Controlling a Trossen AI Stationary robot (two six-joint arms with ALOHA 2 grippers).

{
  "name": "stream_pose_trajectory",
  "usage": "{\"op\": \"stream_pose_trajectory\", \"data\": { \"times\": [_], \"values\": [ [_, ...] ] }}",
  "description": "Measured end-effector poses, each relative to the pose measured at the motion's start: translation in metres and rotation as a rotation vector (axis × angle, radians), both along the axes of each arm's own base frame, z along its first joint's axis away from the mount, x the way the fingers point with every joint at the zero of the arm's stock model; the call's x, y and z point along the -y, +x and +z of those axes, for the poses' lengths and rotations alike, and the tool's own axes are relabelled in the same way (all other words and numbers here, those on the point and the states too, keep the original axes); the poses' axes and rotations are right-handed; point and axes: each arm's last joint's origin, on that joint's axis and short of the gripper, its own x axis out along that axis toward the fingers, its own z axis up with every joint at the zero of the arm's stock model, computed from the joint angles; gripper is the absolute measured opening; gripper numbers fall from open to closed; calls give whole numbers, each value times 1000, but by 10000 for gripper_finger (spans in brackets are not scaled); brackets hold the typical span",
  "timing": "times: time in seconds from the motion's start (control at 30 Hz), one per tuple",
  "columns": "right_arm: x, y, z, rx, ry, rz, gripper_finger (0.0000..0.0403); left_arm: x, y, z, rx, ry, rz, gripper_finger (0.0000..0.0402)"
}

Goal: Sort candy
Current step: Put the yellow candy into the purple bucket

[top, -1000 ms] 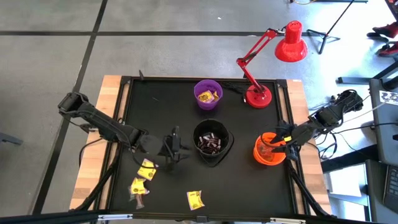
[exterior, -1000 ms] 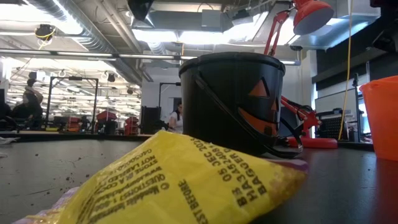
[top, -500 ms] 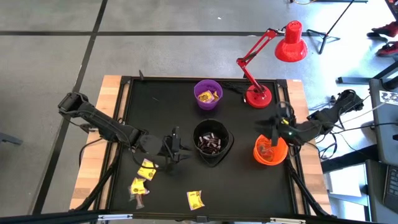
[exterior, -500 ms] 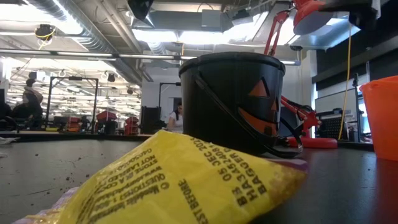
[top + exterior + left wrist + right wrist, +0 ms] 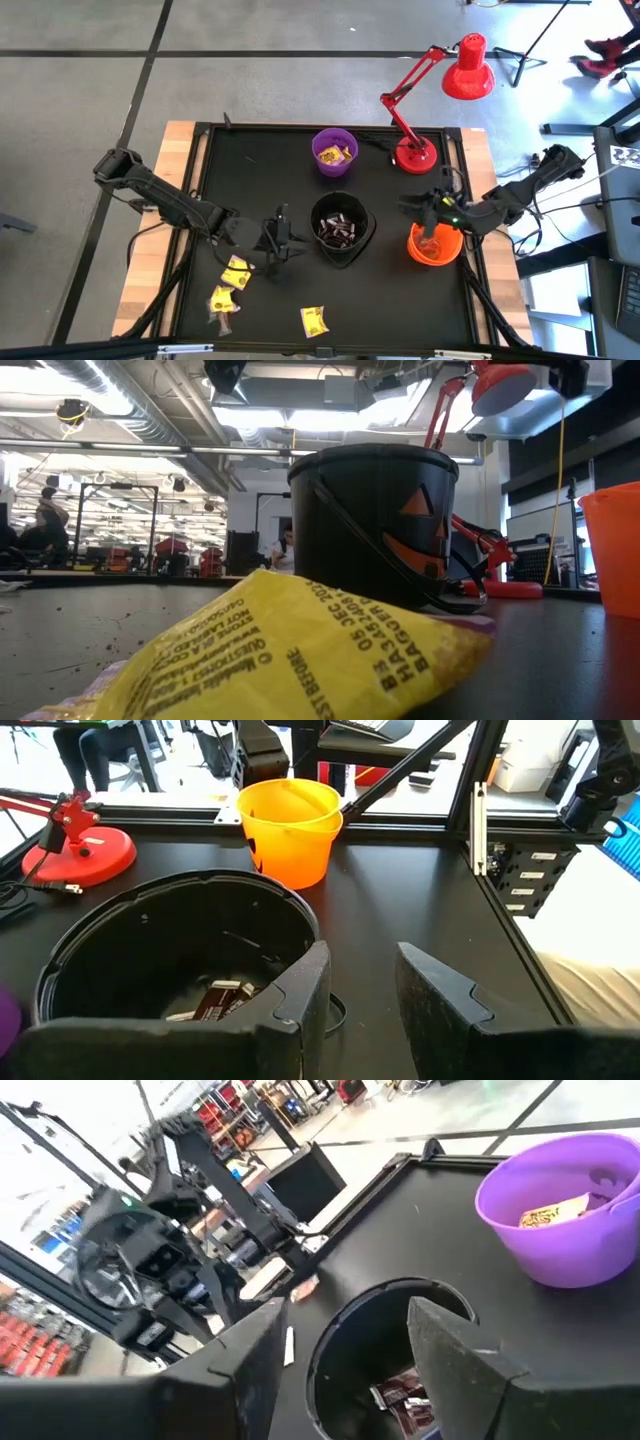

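left gripper (image 5: pixel 283 238): fingers (image 5: pixel 300 995) apart with a clear gap, nothing between them; it is held higher than the black bowl's rim, on that bowl's left in the high view.
left arm: stretched from the table's left edge across the mat toward the middle, wrist facing the black bowl.
right gripper (image 5: pixel 425 208): fingers (image 5: pixel 455 1350) spread wide, empty (no wrapper seen between them); it is above the far-left rim of the orange bowl (image 5: pixel 436 245), touching nothing that shows.
right arm: comes in from the table's right side, forearm angled toward the centre, wrist facing the black and purple bowls.
candy, loose: 3 yellow packets on the near-left part of the black table (image 5: pixel 250 160) – 1 (image 5: pixel 236 272) closest to the left gripper, 1 (image 5: pixel 222 299) nearer the front edge, 1 (image 5: pixel 314 320) at the front middle.
candy, sorted: dark brown pieces (image 5: pixel 338 230) inside the black bowl; yellow pieces (image 5: pixel 334 155) inside the purple bowl (image 5: pixel 334 152).
orange bowl contents: cannot tell.
low view: a yellow packet (image 5: pixel 290 655) fills the foreground, the black bowl behind it.
other: red desk lamp (image 5: pixel 430 100), base on the table's far-right corner.
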Motion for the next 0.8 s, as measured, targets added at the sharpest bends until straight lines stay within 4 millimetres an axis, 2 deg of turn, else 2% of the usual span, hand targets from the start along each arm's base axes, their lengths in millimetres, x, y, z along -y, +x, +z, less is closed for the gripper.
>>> {"op": "stream_pose_trajectory", "data": {
  "times": [0.17,0.6,0.8],
  "values": [
    [-6,8,-8,-50,-33,1,207,0,0,0,1,0,0,105],
    [-28,49,-49,-241,-206,-20,207,0,0,0,1,-1,0,105],
    [-39,62,-65,-314,-164,127,207,0,0,0,1,-2,1,105]
  ]
}}
